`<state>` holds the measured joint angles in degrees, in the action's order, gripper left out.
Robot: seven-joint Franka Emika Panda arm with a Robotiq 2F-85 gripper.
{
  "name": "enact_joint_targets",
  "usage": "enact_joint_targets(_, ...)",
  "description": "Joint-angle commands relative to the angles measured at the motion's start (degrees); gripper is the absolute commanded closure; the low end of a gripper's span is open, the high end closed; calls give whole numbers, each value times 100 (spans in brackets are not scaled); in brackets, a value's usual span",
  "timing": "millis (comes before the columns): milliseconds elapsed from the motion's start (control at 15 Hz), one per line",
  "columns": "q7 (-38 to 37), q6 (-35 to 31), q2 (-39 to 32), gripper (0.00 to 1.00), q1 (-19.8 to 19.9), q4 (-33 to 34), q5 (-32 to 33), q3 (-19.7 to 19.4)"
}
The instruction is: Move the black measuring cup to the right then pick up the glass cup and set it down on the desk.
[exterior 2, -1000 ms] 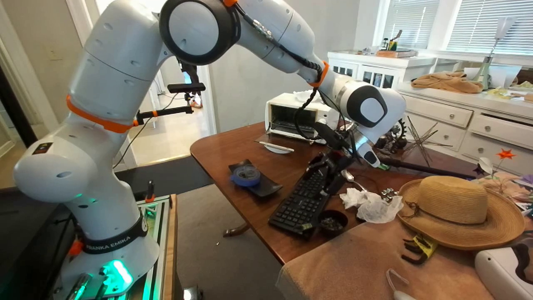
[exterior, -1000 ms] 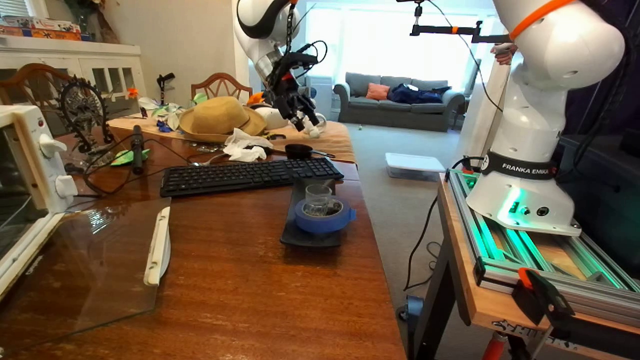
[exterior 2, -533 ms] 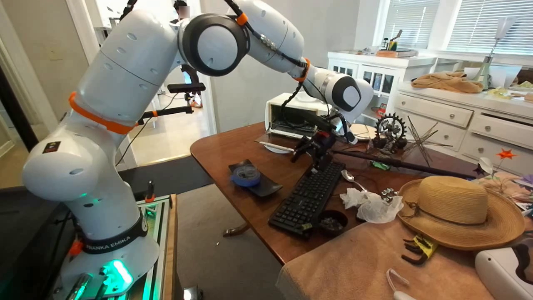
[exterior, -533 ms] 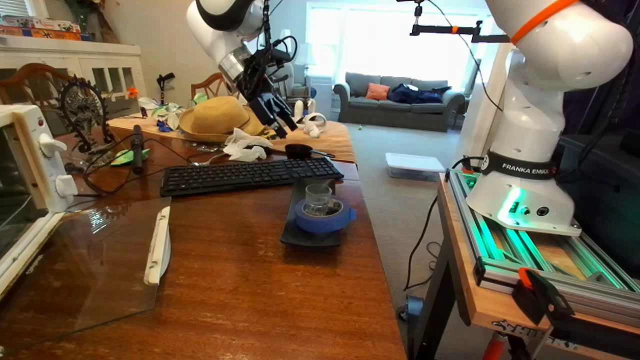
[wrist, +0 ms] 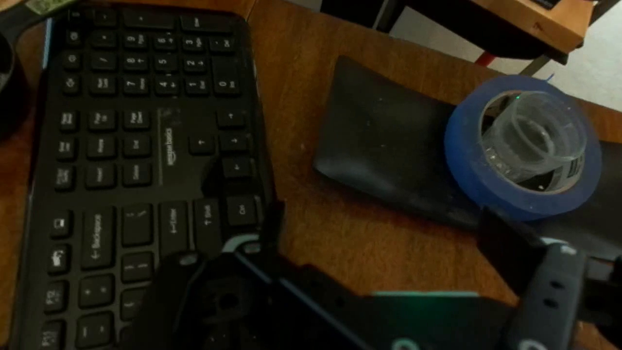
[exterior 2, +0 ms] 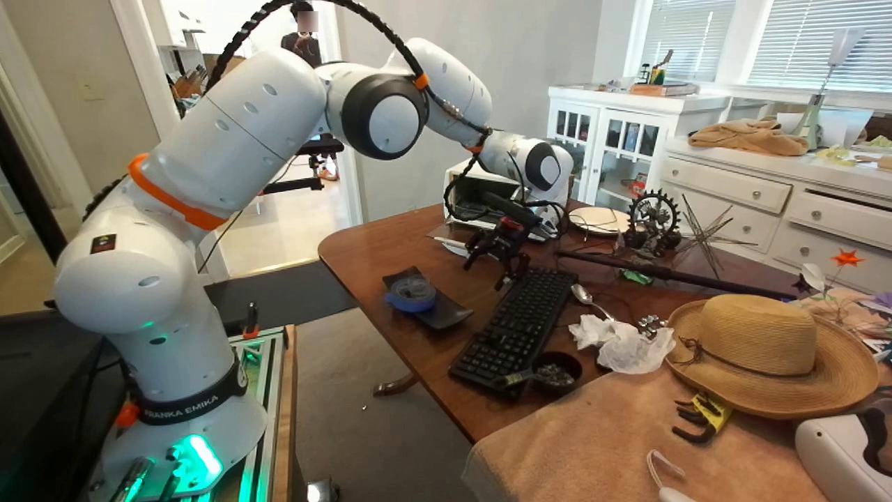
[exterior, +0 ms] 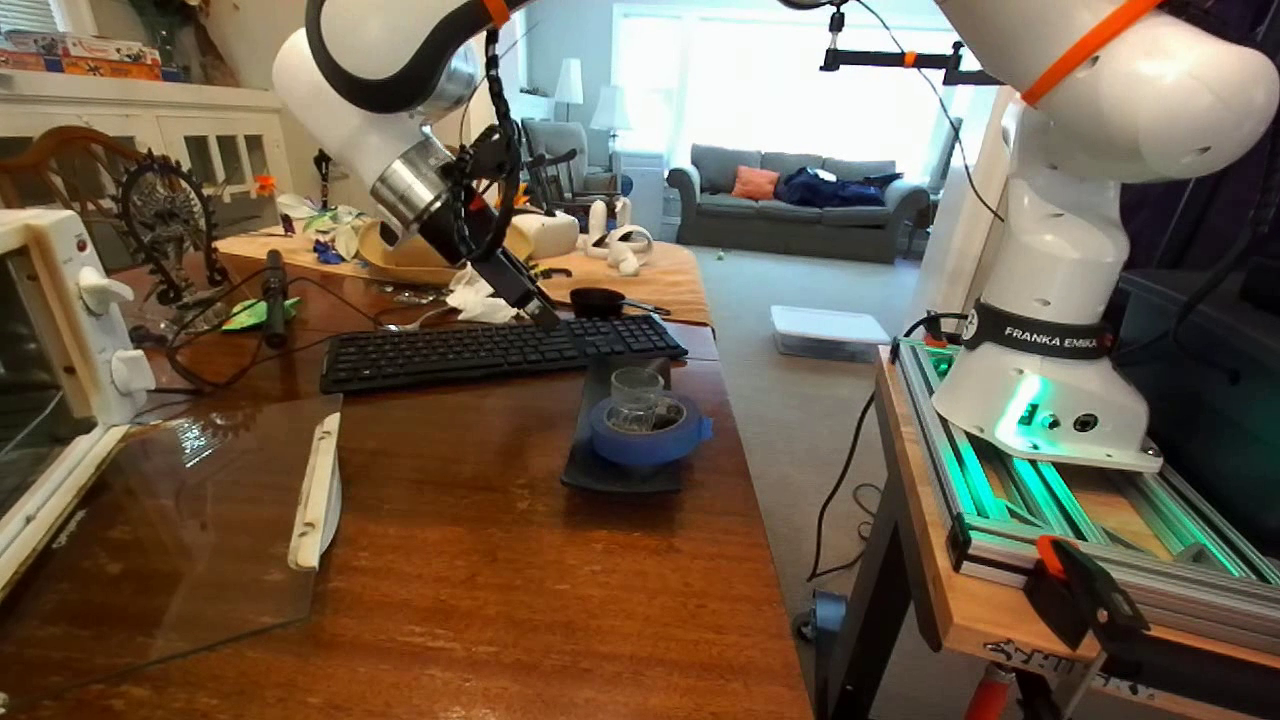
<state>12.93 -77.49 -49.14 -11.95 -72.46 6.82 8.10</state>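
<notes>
The glass cup [wrist: 534, 131], small and clear, stands tilted inside a blue tape roll [wrist: 466, 150] on a long black tray [wrist: 384, 136]. In an exterior view the glass cup [exterior: 637, 388] rises above the roll. Beyond the keyboard, the black measuring cup [exterior 2: 557, 373] rests with its handle pointing toward the desk's edge; only part of the black measuring cup [wrist: 6, 87] enters the wrist view. My gripper [wrist: 381, 213] hangs open above the reddish-brown desk [exterior: 480, 560], between keyboard and tray, holding nothing. The right finger overlaps the tray's edge in the wrist view, without visible contact.
A black keyboard [exterior 2: 519, 328] lies beside the gripper. Crumpled white plastic [exterior 2: 624, 345], a spoon [exterior 2: 584, 294] and a straw hat [exterior 2: 759, 341] sit farther along. A toaster oven [exterior: 55, 330] with its glass door lowered stands at the other end.
The arm has swung away from the hat side, over the keyboard, toward the tray and toaster oven, with the gripper open throughout. Both cups look unmoved.
</notes>
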Motion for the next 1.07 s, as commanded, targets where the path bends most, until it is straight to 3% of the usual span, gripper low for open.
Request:
enact_joint_targets(0, 420, 494, -284, 0, -262, 517, 511, 12)
enact_joint_targets(267, 433, 622, -109, 0, -620, 503, 1195, -43)
enact_joint_targets(333, 279, 497, -154, 0, -433, 433, 851, 41)
enact_joint_targets(600, 279, 499, -153, 0, -465, 460, 889, 46)
enact_joint_targets(733, -163, 514, -187, 0, -600, 424, 729, 74)
enact_joint_targets(1000, -1361, -66, 49, 0, -1021, -271, 115, 401)
